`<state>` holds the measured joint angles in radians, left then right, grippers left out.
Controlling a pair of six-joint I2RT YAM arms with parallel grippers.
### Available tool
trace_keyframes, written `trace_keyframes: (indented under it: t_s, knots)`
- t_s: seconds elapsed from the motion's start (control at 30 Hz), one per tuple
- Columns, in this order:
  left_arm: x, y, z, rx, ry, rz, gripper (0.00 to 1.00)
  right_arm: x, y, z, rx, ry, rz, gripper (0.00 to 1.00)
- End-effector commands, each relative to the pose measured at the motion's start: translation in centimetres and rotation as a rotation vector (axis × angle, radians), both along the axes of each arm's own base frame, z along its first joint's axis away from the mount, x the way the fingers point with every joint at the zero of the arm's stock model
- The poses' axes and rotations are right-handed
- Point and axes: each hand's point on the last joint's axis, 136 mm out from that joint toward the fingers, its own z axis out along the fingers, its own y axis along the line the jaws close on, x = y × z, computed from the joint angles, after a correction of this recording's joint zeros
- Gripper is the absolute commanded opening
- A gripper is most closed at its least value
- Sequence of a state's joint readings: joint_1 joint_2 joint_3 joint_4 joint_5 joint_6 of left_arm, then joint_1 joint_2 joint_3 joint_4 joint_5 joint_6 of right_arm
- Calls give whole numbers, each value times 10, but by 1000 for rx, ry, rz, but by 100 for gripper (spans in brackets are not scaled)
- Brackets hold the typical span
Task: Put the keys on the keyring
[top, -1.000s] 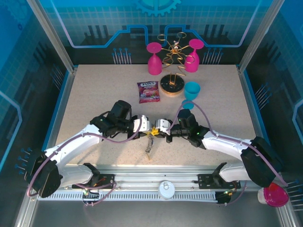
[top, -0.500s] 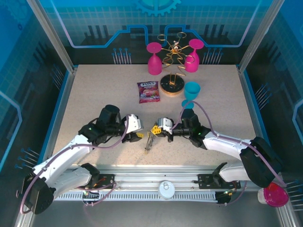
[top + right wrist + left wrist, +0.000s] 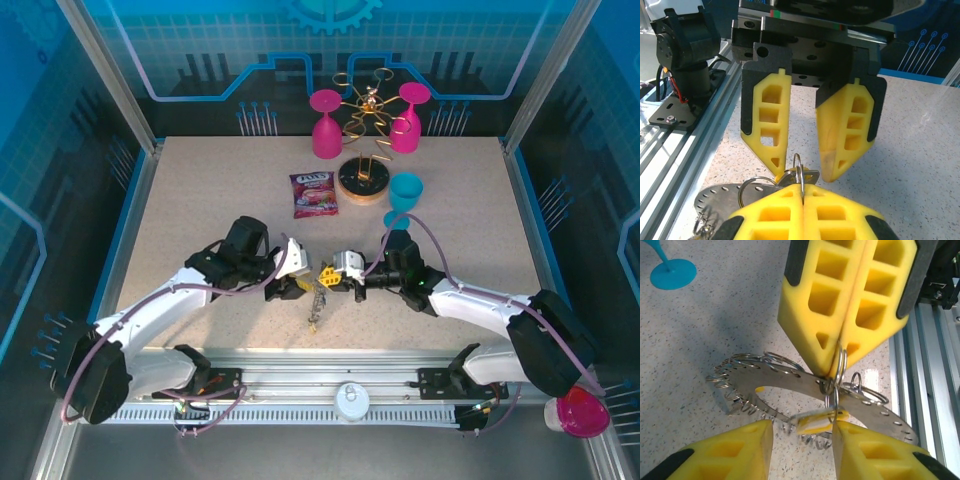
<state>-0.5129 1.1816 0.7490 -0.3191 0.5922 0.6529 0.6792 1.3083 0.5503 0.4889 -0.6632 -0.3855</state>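
The keyring (image 3: 785, 380), a flat grey metal ring with wire loops on its rim, hangs tilted in the air, clear of the table (image 3: 317, 303). My right gripper (image 3: 802, 187) is shut on a small wire loop (image 3: 797, 167) at the ring's rim; in the left wrist view the right gripper (image 3: 840, 367) comes in from above. A key with a yellow head (image 3: 815, 422) hangs from that loop. My left gripper (image 3: 801, 426) is open, one finger on each side of the yellow key; the left gripper (image 3: 802, 172) faces the right one (image 3: 330, 275) nose to nose.
At the back stand a gold wire rack on a round wooden base (image 3: 362, 183) with two pink goblets (image 3: 326, 125), a teal goblet (image 3: 405, 190) and a candy bag (image 3: 313, 194). An aluminium rail (image 3: 350, 385) runs along the near edge.
My left arm pulled back to the left half a second ago, then came back in; its open fingers now flank the yellow key. The right gripper has stayed put, holding the loop.
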Motion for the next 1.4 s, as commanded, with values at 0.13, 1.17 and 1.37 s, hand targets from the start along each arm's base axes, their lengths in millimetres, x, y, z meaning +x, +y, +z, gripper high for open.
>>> trace_keyframes:
  t_s: [0.13,1.17,1.37]
  knots:
    - [-11,-12,12,-69,67,-96,39,-2,1,25,69,-54,32,0]
    - [-6,-3,11,-95,91,-7,53,-1,2,26,108,-5,2,0]
    - [-3,2,23,-75,12,-2,55,2,3,16,65,1,-5,0]
